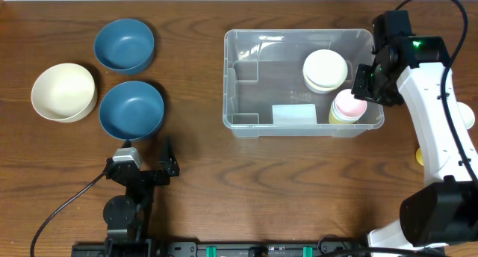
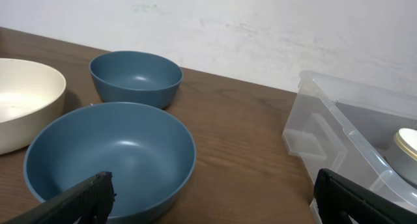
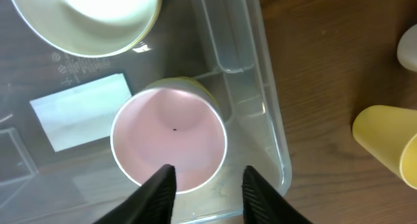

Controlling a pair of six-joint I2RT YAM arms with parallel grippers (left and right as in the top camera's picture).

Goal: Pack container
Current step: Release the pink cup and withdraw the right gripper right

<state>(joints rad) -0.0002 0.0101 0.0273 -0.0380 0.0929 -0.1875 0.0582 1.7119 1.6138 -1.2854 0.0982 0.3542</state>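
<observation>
Right wrist view: pink cup (image 3: pixel 168 142) is nested in container (image 3: pixel 260 87) corner, presumably to save space; right gripper (image 3: pixel 207 170) is partly open.

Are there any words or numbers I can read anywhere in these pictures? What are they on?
No text here can be read.
White label on the floor of the container: looks blank.
Raised lettering moulded into the container's base: too blurred to read.
Blue bowl and pink cup: no writing seen.
</observation>
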